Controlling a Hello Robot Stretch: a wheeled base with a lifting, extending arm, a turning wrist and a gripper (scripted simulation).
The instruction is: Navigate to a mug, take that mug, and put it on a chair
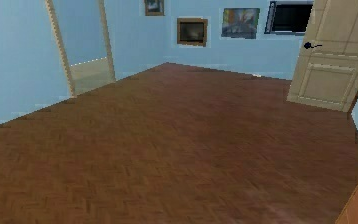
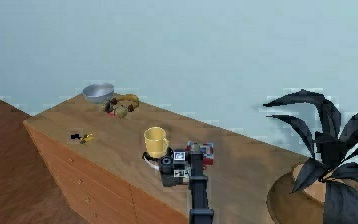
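Pale yellow cylindrical mug [image 2: 155, 140] stands upright midway across the wooden tabletop's [image 2: 102, 135] width, dark pincer [image 2: 165, 163] close against it, finger state and hold not determinable; judged light, rigid, slippery, breakable, so grip across its wall; its contents, like the far-corner grey bowl's [image 2: 98, 92], unreadable.

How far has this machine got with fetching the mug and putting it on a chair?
Finding looks done: the yellow mug stands on the brown wooden dresser right beside the robot. In hand: the dark two-finger gripper is at the mug, which sits on the top, so I cannot tell whether it holds it. Left: lifting it clear, then taking it to a chair; ahead lies brown wooden floor.
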